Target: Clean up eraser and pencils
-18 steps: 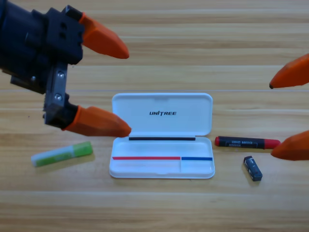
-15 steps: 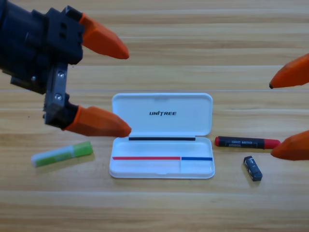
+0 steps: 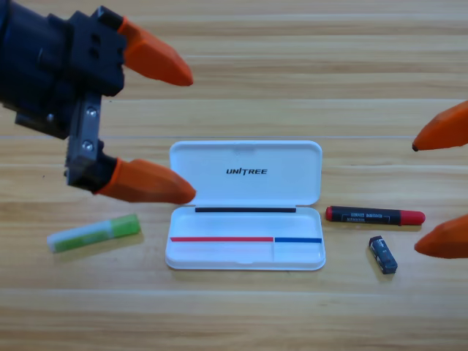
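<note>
The light green pencil point(image 3: 93, 233) lies on the table left of the open white case point(image 3: 245, 205). On the case's right rests the red pencil with a black middle point(image 3: 374, 216), and just below it the small dark eraser point(image 3: 382, 254). My left gripper point(image 3: 191, 135) hangs large at the upper left, open, holding nothing, its lower jaw above the green pencil. At the right edge only the two orange jaw tips of my right gripper point(image 3: 415, 197) show, spread open, bracketing the red pencil's right end.
The case's lid lies flat toward the back, its tray toward the front. Wooden table surface extends all around the case and the three small items.
The right gripper's jaw tips have shifted down and slightly right. The left gripper has barely moved. Pencils, eraser and case lie as before.
</note>
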